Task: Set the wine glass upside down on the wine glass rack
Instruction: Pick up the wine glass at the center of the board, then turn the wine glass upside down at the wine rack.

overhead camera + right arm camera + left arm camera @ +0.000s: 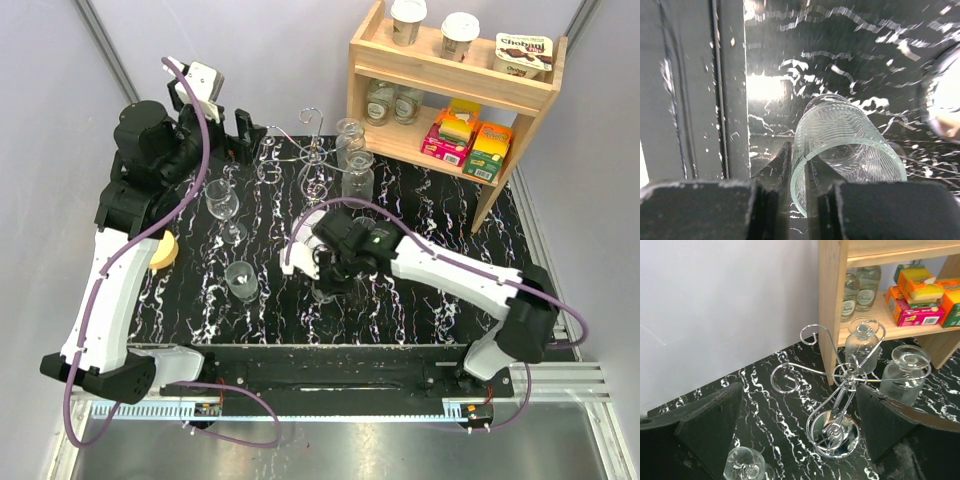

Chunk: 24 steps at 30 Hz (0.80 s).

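Left gripper (799, 390) first: its fingers are spread wide and hold nothing. It sits at the upper left of the overhead view, just left of the wine glass rack (310, 150). Below it in that view, a spare glass (222, 200) and a second spare glass (242, 280) stand upright on the black marbled bench (200, 320).

At the rack, the curled wires on the left side look bare. Two inverted glasses (358, 175) hang on its right side.

Lower, at the centre of the overhead view, the right gripper (797, 155) is clenched on the wine glass (850, 145). It pinches the ribbed wall at the rim, one finger inside the mouth and one outside. The mouth faces the wrist, so the long axis seems to run on down from the fingers towards the bench. The stem and foot are hidden, and I cannot tell whether the foot rests on the bench.

From this glass the rack lies straight up the frame, a little left. The left arm is nearer the rack, but the right arm has the glass. The glass likely needs turning over before its foot can slide into a free wire.

A wooden shelf (372, 60) stands at the upper right.
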Available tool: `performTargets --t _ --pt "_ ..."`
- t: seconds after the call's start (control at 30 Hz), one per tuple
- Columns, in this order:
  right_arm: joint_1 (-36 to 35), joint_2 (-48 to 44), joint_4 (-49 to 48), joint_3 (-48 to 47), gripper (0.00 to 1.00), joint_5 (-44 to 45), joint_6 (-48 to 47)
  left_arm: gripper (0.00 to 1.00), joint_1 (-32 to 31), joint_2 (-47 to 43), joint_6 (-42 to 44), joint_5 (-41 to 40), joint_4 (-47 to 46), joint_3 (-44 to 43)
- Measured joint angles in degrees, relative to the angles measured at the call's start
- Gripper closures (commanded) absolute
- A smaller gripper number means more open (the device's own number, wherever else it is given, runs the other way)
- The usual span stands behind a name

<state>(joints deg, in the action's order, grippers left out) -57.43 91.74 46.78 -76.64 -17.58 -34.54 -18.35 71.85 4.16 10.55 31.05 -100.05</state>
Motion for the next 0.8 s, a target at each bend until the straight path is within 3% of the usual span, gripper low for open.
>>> performTargets --t 0.4,0.63,0.8 --pt "0.0 -12.5 4.0 -16.7 1.00 -9.6 6.2 0.01 1.3 0.0 -0.5 11.3 0.1 -0.3" --pt "0.9 -13.0 5.0 -27.3 1.00 -7.0 7.2 0.01 2.4 0.0 0.3 18.0 0.1 -0.3" --pt "5.0 -12.9 4.9 -31.4 1.00 -4.8 7.9 0.01 6.9 0.0 -1.5 27.5 -2.0 0.2"
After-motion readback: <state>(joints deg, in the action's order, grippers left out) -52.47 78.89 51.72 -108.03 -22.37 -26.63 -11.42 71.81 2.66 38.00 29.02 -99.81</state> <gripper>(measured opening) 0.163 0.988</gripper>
